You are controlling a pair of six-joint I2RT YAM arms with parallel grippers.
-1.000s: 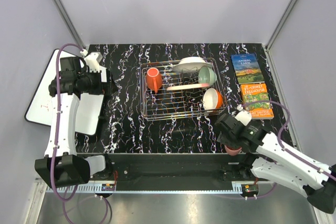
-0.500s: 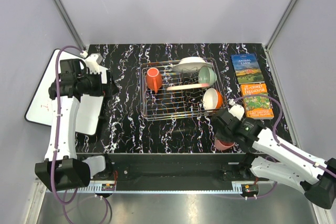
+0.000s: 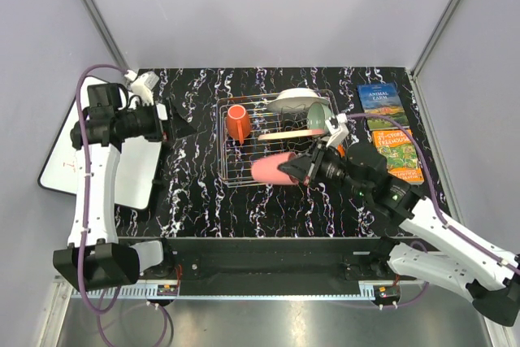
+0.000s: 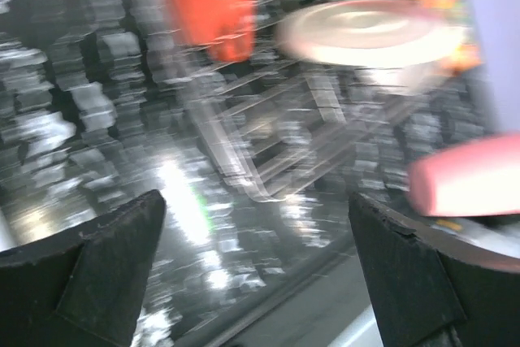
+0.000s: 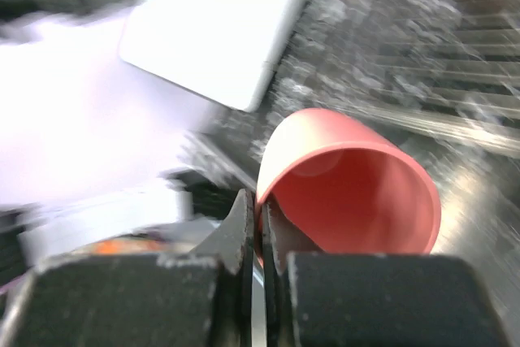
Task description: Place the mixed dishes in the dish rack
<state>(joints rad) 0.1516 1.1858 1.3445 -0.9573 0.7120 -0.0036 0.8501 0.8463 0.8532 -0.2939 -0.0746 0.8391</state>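
The dish rack (image 3: pixel 236 160) stands mid-bench (image 3: pixel 195 197). In it, the handled mug (image 3: pixel 238 122) sits at its left end, the far plate (image 3: pixel 296 101) at its back rail, the middle plate (image 3: pixel 286 132) at its centre and a bowl (image 3: pixel 321 116) at its right end. The handleless cup (image 3: pixel 272 168) is at its near rail, its rim between the right arm's fingers (image 5: pixel 237 237). Two books (image 3: pixel 382 106) lie right of the rack and a board (image 3: pixel 81 160) lies left of it.

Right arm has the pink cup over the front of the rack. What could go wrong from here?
The right jaws pinch just one wall at the rim of the pink cup, which lies sideways, so it may pivot or slip. It hangs over the front wires of the dish rack, and lowering it may catch a tine. The orange-red mug stands nearby, where a swing could knock it.
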